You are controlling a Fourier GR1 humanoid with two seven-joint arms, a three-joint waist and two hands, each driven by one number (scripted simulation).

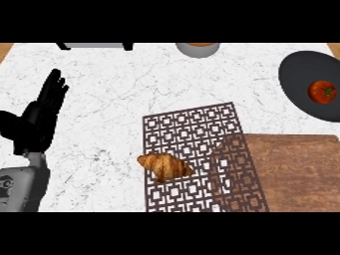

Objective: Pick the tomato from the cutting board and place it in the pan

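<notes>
1. Left hand (36, 122), far left of the mat (194, 129): open, fingers up, resting, empty.
2. Croissant (165, 167) lies on the mat's lower left.
3. Board (297, 169), under the mat's lower right, holds no tomato.
4. Tomato (322, 91) sits in the pan (305, 69), up right of the mat; placing looks done, no further move needed. Right hand unseen.

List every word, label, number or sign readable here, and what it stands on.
There is no readable text.
The placemat shows a geometric pattern only, no letters.
The grey forearm at lower left has small dark marks, too blurred to read.
The pan, tomato, croissant and cutting board bear no text.
</notes>
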